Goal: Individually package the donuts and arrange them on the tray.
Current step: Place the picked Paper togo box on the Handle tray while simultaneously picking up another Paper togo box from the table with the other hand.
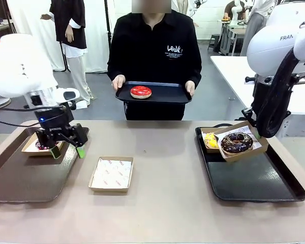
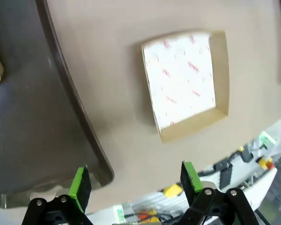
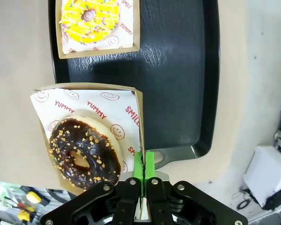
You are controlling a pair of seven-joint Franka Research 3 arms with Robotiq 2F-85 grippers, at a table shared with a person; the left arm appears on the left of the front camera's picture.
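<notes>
Beige tabletop runs across the front view, with an empty box [image 1: 111, 174] lying at its middle. Beyond it a person holds a black tray [image 1: 168, 94] bearing the red donut [image 1: 141, 91], not yet boxed. Left of the empty box, the left gripper [image 1: 67, 151] hangs with jaws spread over the rim of the left tray [image 1: 25, 183], just by a boxed dark donut [image 1: 40, 145]. Right of the empty box, the chocolate donut [image 1: 236, 142] sits in its box, held over the right tray [image 1: 264, 188] beside the boxed yellow donut [image 1: 210, 140]. From the left wrist, the spread fingers [image 2: 78, 185] grip nothing, and the empty box lies ahead of them. From the right wrist, the right gripper [image 3: 144, 161] pinches the side wall of the chocolate donut's box [image 3: 103, 101], pads clamped on the cardboard. The step in hand looks like setting this box down. Next it needs lowering flat next to the yellow one and releasing, and the red donut remains to be packed.
</notes>
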